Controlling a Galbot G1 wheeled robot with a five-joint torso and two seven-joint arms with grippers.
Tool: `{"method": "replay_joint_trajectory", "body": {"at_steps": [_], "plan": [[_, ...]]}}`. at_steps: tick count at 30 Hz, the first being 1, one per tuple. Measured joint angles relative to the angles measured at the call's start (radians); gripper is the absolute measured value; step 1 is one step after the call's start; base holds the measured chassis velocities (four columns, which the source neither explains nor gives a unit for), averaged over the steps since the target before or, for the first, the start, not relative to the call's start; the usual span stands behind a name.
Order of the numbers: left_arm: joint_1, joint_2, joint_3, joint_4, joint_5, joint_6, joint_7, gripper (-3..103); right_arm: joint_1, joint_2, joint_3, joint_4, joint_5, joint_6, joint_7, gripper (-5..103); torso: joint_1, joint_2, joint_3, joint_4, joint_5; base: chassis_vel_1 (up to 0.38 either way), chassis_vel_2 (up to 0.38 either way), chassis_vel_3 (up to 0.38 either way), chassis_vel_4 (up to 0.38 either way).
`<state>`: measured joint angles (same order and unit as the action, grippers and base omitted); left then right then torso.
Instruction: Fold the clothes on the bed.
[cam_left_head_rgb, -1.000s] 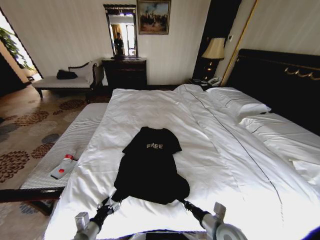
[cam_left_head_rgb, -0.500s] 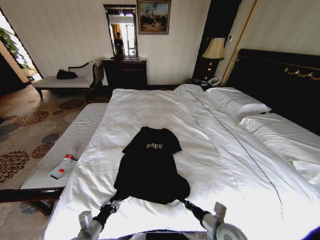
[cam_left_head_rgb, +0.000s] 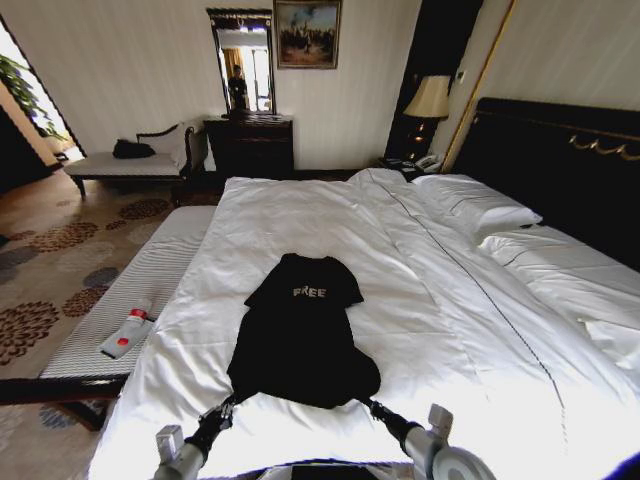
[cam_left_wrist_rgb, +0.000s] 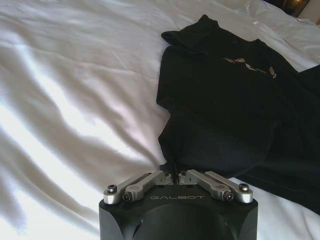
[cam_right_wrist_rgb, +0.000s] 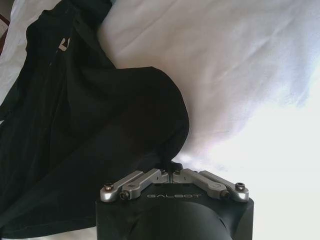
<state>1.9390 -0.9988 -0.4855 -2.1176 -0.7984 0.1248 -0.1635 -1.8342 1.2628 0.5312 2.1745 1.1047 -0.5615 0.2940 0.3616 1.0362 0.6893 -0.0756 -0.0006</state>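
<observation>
Daylight glares off the white duvet (cam_right_wrist_rgb: 260, 75), blown out near the right gripper (cam_right_wrist_rgb: 171, 171); the shirt (cam_left_wrist_rgb: 235, 105) stays featureless black.

- "FREE" in pale capitals across chest of black T-shirt (cam_left_head_rgb: 304, 335), on the bed with its near hem in both grippers, lettering at the far end from them
- "GALBOT" embossed on black housing of left gripper (cam_left_wrist_rgb: 175, 178), just behind its fingers
- "GALBOT" likewise on right gripper (cam_right_wrist_rgb: 171, 174) housing, just behind its fingers
</observation>
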Motion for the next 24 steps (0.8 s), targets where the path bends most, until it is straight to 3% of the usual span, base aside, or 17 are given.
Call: {"method": "replay_joint_trajectory", "body": {"at_steps": [4, 6, 10, 24], "plan": [[0.004, -0.012, -0.016, -0.008, -0.002, -0.004, -0.008, 2, -0.012, -0.002, 0.009, 0.02, -0.009, -0.002, 0.005, 0, 0.0, 0.0, 0.0, 0.0002, 0.0, 0.0, 0.0, 0.0, 0.0], [0.018, -0.023, -0.046, -0.038, -0.02, -0.004, -0.026, 2, -0.048, -0.013, 0.023, 0.052, -0.077, -0.026, 0.01, 0, 0.0, 0.0, 0.0, -0.0003, 0.0, 0.0, 0.0, 0.0, 0.0], [0.079, -0.036, -0.09, -0.083, -0.027, -0.014, -0.031, 2, -0.104, -0.039, 0.039, 0.109, -0.113, -0.064, 0.029, 0, 0.0, 0.0, 0.0, -0.0001, 0.0002, 0.0, 0.0, 0.0, 0.0], [0.277, -0.079, -0.195, -0.125, 0.035, -0.088, -0.031, 2, -0.184, -0.095, 0.093, 0.18, -0.125, -0.119, 0.069, 0, 0.0, 0.0, 0.0, 0.0, 0.0, 0.0, 0.0, 0.0, 0.0]]}}
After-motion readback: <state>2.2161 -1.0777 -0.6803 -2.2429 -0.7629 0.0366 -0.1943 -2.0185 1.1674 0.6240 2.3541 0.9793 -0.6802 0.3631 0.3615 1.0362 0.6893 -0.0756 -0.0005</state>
